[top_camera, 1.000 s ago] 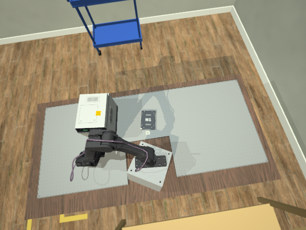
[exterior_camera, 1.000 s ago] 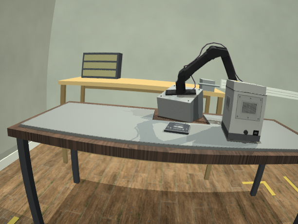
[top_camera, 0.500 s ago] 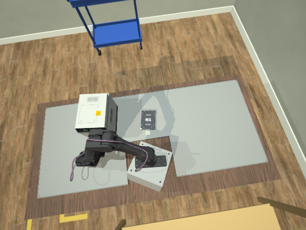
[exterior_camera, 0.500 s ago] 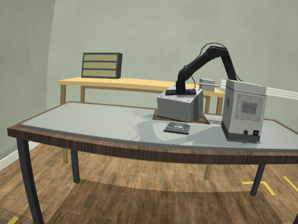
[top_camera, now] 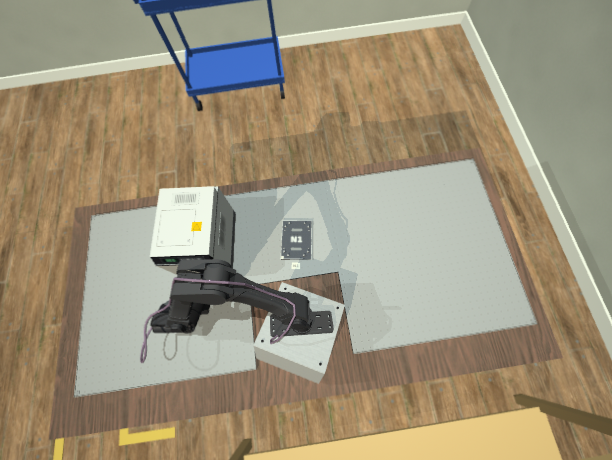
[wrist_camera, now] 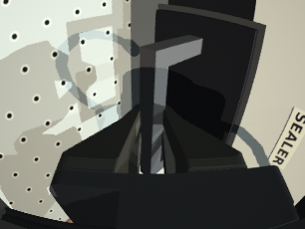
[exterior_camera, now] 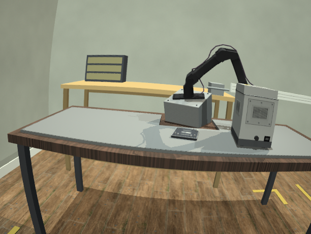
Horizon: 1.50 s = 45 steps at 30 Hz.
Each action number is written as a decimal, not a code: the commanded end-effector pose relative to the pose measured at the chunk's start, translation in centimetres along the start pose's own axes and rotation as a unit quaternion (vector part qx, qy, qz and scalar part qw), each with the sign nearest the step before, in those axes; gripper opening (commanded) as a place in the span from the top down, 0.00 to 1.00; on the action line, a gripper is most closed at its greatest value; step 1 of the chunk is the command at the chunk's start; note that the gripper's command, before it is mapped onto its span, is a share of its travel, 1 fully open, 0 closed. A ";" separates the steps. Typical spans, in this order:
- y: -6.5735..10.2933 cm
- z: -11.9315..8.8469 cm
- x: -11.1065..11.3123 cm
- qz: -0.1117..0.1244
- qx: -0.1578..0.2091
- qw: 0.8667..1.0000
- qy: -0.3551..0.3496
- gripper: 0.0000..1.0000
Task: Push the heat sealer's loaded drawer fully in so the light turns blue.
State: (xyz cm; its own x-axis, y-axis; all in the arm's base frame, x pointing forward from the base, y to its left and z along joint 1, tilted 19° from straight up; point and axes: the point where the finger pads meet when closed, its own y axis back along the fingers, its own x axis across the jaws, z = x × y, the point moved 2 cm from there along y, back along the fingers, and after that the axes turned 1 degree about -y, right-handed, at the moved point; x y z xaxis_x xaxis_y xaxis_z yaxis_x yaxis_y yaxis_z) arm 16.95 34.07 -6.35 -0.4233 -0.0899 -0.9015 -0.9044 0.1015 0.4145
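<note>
One handle: a grey L-shaped drawer handle (wrist_camera: 160,71) stands out from the dark drawer front (wrist_camera: 205,75) in the wrist view, its stem running down between the fingers.
Gripper: the gripper (wrist_camera: 152,150) is pinched on the handle's stem — its dark fingers stand close on either side of it.
Sealer: the heat sealer (top_camera: 182,225), a white box with an orange square on its lid, sits on the left half of the table in the top view; from the exterior view it stands upright at the right end (exterior_camera: 255,115), showing a vented panel.
Sealer label: the word "SEALER" (wrist_camera: 289,135) runs along the pale casing beside the drawer front.
Light: a small green strip (top_camera: 171,260) shows on the sealer's front edge, just above the arm.
Sheet and frame: hidden — cannot tell how they lie.
Arm: the black arm (top_camera: 235,292) reaches from its grey pedestal (top_camera: 292,357) across to the sealer's front.
Card: a dark plate marked "N1" (top_camera: 297,240) lies flat on the grey mat (top_camera: 430,240), apart from the sealer.
Surroundings: a blue cart (top_camera: 272,30) stands by the far wall — a yellow side table (exterior_camera: 114,86) carries a slatted box (exterior_camera: 105,68).
</note>
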 end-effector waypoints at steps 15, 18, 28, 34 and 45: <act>-1.4 0.6 -3.1 -0.022 0.004 0.999 -0.030 1.00; -1.4 0.6 -3.1 -0.022 0.004 0.999 -0.030 1.00; -0.6 1.5 -3.0 -0.022 -0.002 0.999 -0.043 1.00; -0.3 0.7 -1.0 -0.021 0.010 1.000 -0.021 1.00; 1.2 1.4 -1.3 -0.022 -0.005 0.999 -0.030 1.00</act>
State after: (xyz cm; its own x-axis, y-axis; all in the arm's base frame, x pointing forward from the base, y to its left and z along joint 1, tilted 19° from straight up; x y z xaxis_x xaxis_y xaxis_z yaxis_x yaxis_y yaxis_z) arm 16.91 34.08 -6.37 -0.4027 -0.0696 -0.9127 -0.9117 0.1193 0.3931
